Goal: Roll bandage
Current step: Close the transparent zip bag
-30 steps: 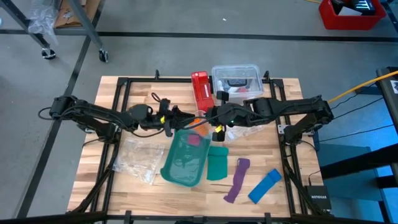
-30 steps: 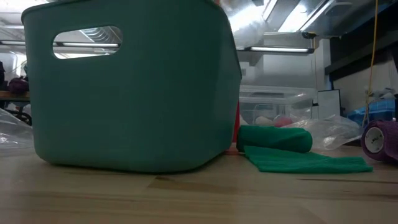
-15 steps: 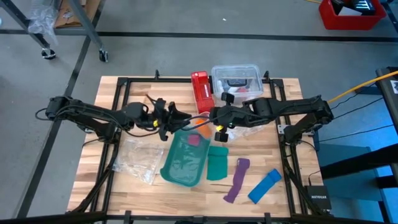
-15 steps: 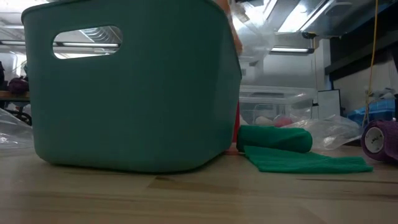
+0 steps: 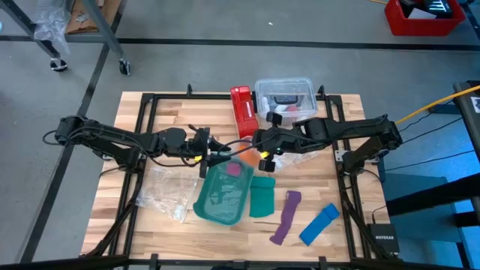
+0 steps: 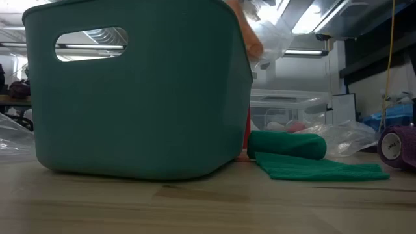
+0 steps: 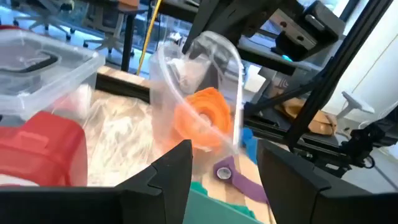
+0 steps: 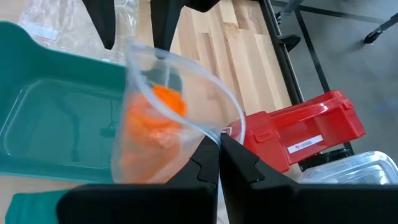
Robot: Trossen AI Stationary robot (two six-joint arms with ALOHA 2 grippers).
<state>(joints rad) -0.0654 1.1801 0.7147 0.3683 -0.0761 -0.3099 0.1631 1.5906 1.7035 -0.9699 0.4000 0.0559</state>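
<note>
A: Where is the bandage?

B: Inside a clear plastic bag, an orange roll, hanging over the teal bin. The right gripper has its fingers pinched together on the bag's edge, so the roll hangs just beyond the fingertips.

A: And the left gripper?

B: Its fingers stand partly open with nothing between them. In the left wrist view the bag and the orange roll sit just ahead of the fingertips, centred on the gap.

A: What lies around them?

B: A red box and a clear lidded container beyond the grippers, a green bandage beside the bin, then a purple strip and a blue strip.
</note>
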